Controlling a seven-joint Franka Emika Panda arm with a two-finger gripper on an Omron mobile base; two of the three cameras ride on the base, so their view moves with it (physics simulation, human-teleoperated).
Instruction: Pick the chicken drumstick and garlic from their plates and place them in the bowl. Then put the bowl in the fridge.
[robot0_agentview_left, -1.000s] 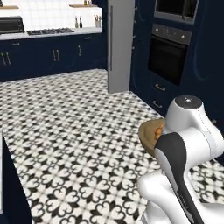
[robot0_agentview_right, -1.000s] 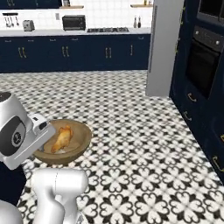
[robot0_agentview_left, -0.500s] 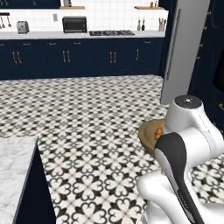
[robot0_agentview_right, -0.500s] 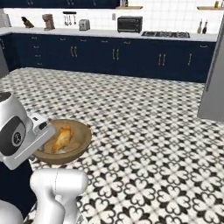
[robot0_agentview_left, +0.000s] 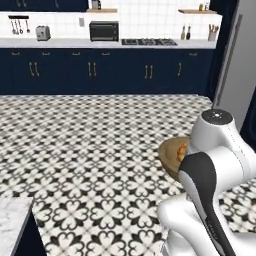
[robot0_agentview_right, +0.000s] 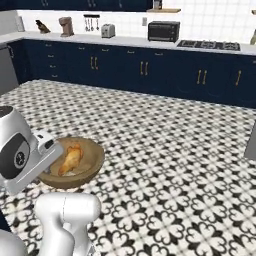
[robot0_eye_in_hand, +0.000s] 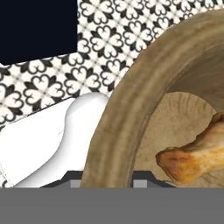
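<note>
round light-brown wooden bowl (robot0_agentview_right: 75, 162) held aloft over patterned floor tiles (robot0_agentview_right: 165, 150), hand clamped on its rim, golden-orange chicken drumstick (robot0_agentview_right: 70, 160) inside

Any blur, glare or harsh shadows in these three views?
Left base view: soft, slightly blurred render, no glare, arm hides most of the bowl. Right base view: even flat light, drumstick readable. Hand view: the bowl's rim sits very close and oversized, sharp enough.

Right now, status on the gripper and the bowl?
Gripper shut on the bowl rim, carried above the tiled floor. Chicken drumstick inside. Garlic not discernible. Fridge ahead right.
</note>
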